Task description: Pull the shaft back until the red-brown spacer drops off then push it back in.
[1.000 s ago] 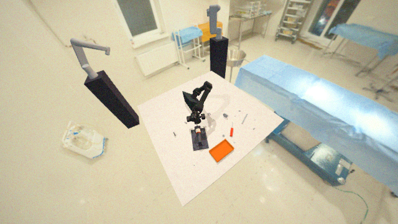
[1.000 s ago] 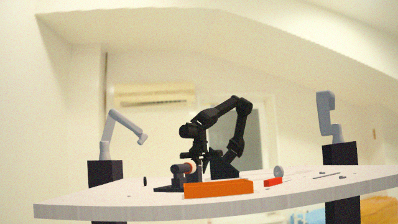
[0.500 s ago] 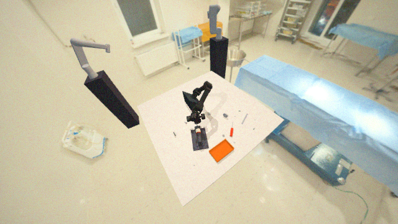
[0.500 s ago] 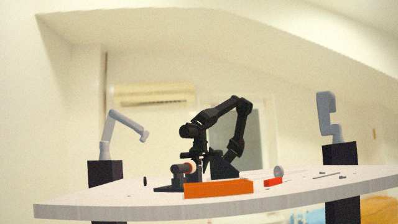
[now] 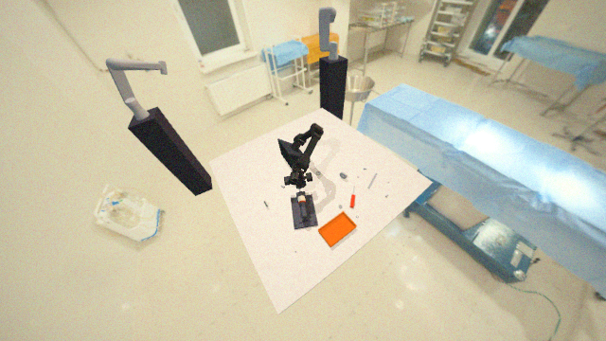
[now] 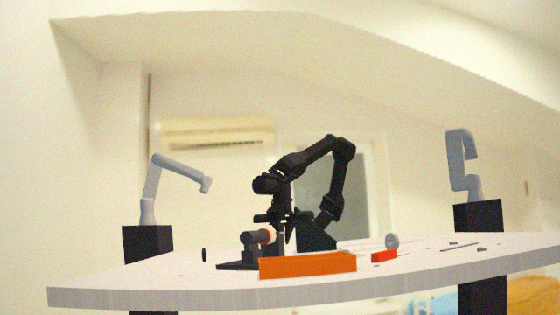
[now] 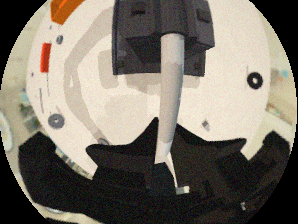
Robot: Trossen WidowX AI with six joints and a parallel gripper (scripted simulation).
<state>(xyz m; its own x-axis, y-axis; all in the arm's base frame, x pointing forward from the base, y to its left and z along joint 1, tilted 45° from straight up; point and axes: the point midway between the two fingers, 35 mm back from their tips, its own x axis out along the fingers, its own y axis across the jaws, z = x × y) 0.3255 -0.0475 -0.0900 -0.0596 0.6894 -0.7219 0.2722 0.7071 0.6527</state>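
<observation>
the gripper [image 5: 299, 188] [image 6: 286, 241] [image 7: 161, 119] is clamped on the near end of the shaft [image 7: 171, 95], whose long axis runs straight from the fingers into the housing [image 5: 303, 213] [image 6: 251, 255] [image 7: 162, 30], the red-brown spacer [image 5: 302, 201] [image 6: 269, 236] ringing it beside the block, so the pull should probably run straight away from the housing.

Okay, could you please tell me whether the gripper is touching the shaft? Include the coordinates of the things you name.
Touching: the wrist view shows the pale shaft [image 7: 171, 95] running down between the closed fingertips of the gripper [image 7: 161, 119], pinched there.
</observation>
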